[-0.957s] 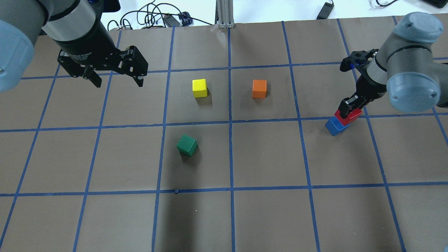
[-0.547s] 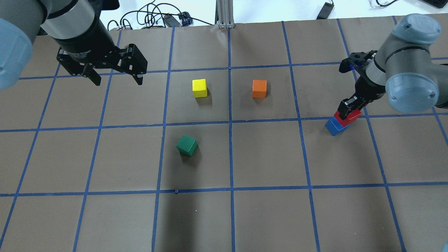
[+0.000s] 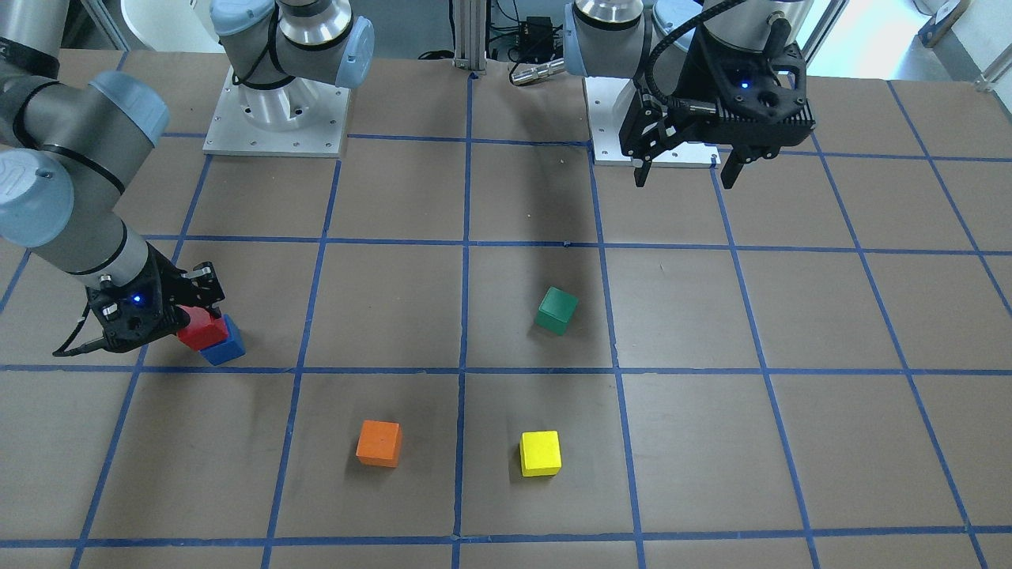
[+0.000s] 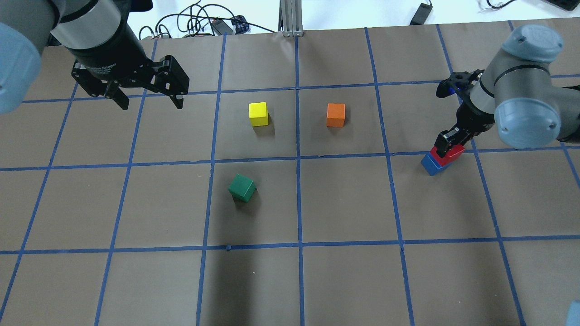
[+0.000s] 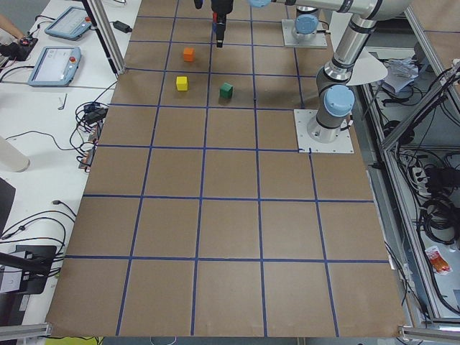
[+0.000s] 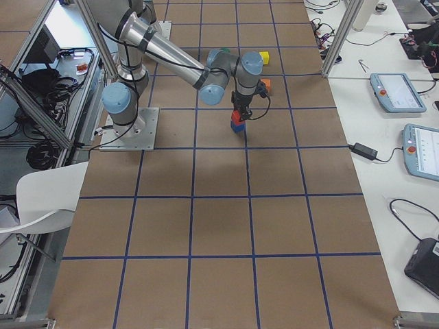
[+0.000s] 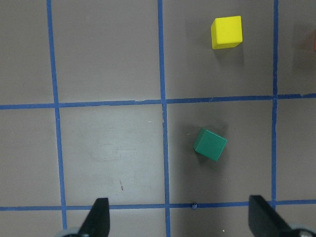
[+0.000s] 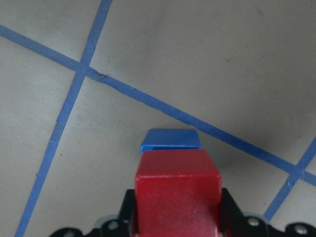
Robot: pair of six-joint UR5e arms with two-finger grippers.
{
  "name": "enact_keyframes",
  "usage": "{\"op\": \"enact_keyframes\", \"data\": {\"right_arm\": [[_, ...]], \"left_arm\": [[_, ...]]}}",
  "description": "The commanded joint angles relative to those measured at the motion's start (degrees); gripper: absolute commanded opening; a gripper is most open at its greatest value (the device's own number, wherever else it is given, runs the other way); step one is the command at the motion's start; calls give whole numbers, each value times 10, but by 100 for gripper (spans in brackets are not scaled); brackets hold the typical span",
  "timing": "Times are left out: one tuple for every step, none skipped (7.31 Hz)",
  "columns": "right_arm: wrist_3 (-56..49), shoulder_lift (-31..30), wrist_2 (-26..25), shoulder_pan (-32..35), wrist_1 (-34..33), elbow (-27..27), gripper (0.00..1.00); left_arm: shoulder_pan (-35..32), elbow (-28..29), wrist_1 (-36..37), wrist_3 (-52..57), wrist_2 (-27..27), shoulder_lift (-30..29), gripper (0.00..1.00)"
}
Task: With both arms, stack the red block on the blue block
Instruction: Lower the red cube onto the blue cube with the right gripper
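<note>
**Bimanual stacking cell.** A table [image 4: 344, 203] covered in brown paper and squared off by blue tape [image 4: 298, 199] is shown. Cables [image 4: 190, 20] and an aluminium post [image 4: 292, 18] are seen beyond its far edge, and benches [image 6: 357, 116] with teach pendants [image 6: 394, 92] on the operators' side. The red block [image 4: 454, 153] is clasped between the fingers of the right gripper [image 4: 450, 146] and is set over the blue block [image 4: 432, 165], offset toward one corner, at a tape line on the robot's right. The left gripper [image 4: 151, 103] is held above the table, jaws spread wide, nothing between them. A green cube [image 4: 241, 188], a yellow cube [image 4: 258, 114] and an orange cube [image 4: 335, 115] are scattered mid-table, well apart. The red block's flanks are masked by the fingers; whether its underside bears on the blue block cannot be settled. In the right wrist view most of the blue block is covered. The stack is cut off from the left side view.
</note>
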Motion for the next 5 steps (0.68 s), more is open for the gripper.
{"op": "enact_keyframes", "data": {"right_arm": [[0, 2, 1, 0, -1, 0, 29], [1, 2, 0, 0, -1, 1, 32], [1, 2, 1, 1, -1, 1, 35], [1, 2, 0, 1, -1, 1, 57], [1, 2, 0, 1, -1, 1, 68]], "left_arm": [[0, -2, 0, 0, -1, 0, 100], [0, 5, 3, 0, -2, -6, 100], [-1, -2, 3, 0, -2, -1, 100], [0, -2, 5, 0, -2, -1, 100], [0, -4, 5, 0, -3, -3, 100]]}}
